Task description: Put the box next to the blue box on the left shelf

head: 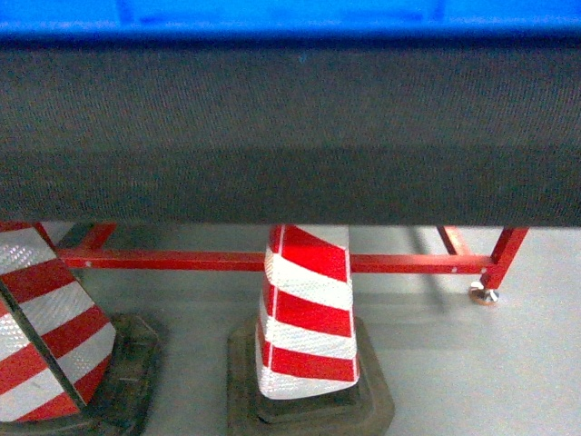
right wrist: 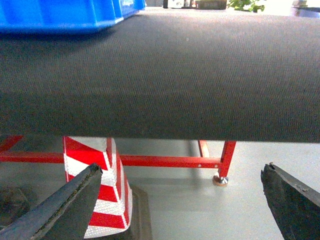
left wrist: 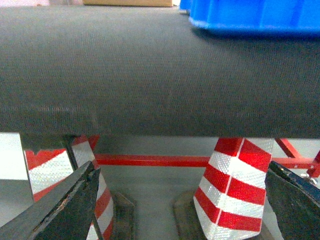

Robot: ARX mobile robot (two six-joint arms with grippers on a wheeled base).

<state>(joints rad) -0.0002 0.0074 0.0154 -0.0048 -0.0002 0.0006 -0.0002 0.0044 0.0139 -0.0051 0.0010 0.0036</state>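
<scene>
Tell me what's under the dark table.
Under the table stand two striped cones and a red frame with a foot. The cone tops are hidden by the tabletop.

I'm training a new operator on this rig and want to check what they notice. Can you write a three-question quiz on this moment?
1. True or false: the blue box rests on the dark grey surface.
2. What stands on the floor under that surface?
A. cardboard cartons
B. red-and-white striped cones
C. a green bin
3. In the wrist views, is either gripper holding anything?

Key
1. True; it sits at the far side of the surface, seen in all three views.
2. B; one cone stands near the middle of the head view, another at its left, in front of a red frame.
3. No; the left gripper and the right gripper both show spread fingers with nothing between them.
</scene>
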